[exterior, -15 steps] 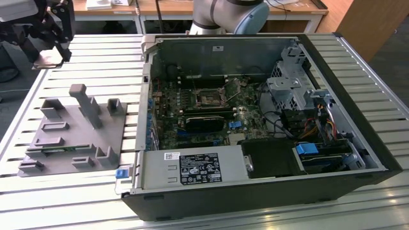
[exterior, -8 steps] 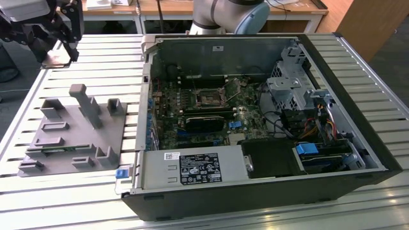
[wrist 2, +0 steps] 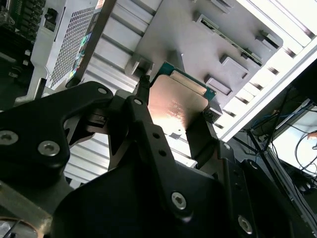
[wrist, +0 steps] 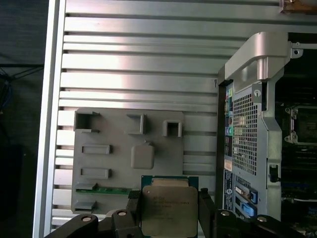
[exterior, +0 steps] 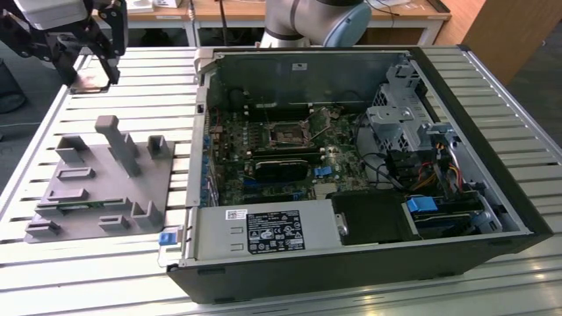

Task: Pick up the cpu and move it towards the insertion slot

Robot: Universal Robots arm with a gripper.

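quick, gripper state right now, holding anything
Gripper: closed on the cpu, one finger against each of two opposite edges.

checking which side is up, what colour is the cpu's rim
The cpu has a green rim; clearest in the first wrist view.

Hangs high at the exterior view's far left, points black metal two-finger gripper (exterior: 88, 78) down, pinches flat silvery square cpu (wrist: 167, 210) btw. both fingers (wrist: 132, 202) at opp. edges.
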